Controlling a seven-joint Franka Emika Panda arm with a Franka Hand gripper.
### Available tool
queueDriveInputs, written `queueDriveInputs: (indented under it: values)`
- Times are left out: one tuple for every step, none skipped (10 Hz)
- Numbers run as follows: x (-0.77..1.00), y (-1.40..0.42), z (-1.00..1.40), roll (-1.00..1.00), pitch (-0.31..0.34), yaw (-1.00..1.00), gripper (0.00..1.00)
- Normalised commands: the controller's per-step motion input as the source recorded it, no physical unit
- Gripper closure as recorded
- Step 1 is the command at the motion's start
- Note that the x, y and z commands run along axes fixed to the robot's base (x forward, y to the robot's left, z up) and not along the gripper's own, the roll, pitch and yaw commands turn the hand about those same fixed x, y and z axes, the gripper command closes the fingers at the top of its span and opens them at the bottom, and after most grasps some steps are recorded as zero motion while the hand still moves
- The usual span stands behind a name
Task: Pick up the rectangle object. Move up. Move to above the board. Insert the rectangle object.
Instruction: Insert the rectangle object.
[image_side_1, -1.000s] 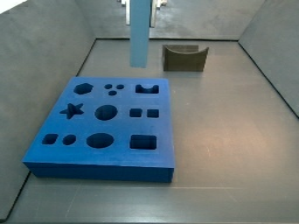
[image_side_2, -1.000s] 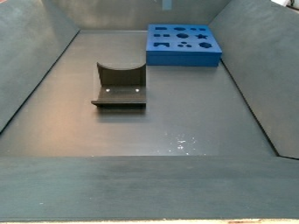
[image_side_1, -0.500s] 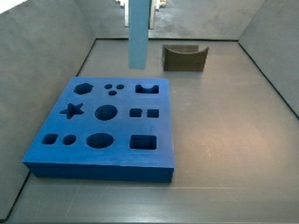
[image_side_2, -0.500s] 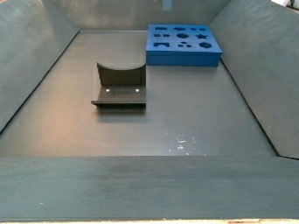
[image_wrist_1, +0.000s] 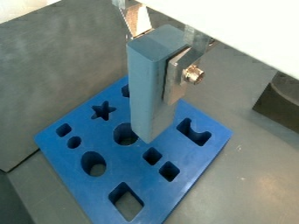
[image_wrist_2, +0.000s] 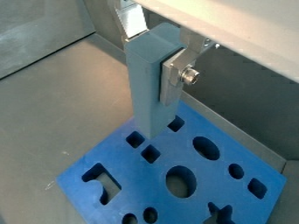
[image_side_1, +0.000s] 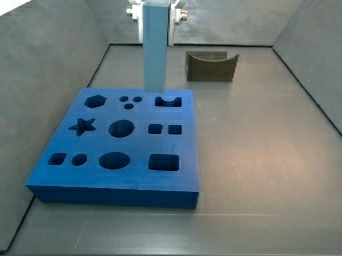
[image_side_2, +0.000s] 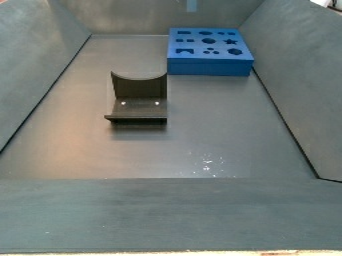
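Wrist views: gripper (image_wrist_1: 163, 66) high above the board (image_wrist_1: 70, 162), jaws clamped on the upper end of the rectangle object (image_wrist_1: 152, 87). Silver finger (image_wrist_2: 177, 74) flat against one side face. Bar hangs upright, lower end clear of the board's surface, over the cut-outs near the middle; which hole it lines up with, cannot tell. In both wrist views, grey floor open around the board's edges.

Side view: bar (image_side_1: 156, 45) upright at the far end, gripper (image_side_1: 158, 11) at the frame's top, board (image_side_1: 120, 185) nearer the camera. Fixture (image_side_1: 211, 65) stands apart, near the far wall.

Side view: board (image_side_2: 211, 63) lies far back; fixture (image_side_2: 136, 100) mid-floor, well apart from it. Gripper out of frame, bar's lower end just showing at the top edge.
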Motion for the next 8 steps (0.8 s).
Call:
queueDriveInputs:
  values:
    - [0.0,-0.28,-0.09,0.0,-0.046,0.01,1.0]
    - [0.0,-0.36,-0.12,0.0,-0.069,0.04,1.0]
    - [0.0,-0.37,-0.12,0.0,-0.071,0.04,1.0]
    - [0.0,-0.32,-0.06,0.0,-0.054,0.04,1.0]
    - [0.0,-0.24,-0.01,0.05,-0.011,0.02,1.0]
    - [0.0,-0.16,0.0,0.02,0.0,0.02,1.0]
    - [0.0,-0.03,0.0,0.0,0.0,0.0,1.0]
    - [-0.03,0.0,-0.01,0.0,0.0,0.0,1.0]
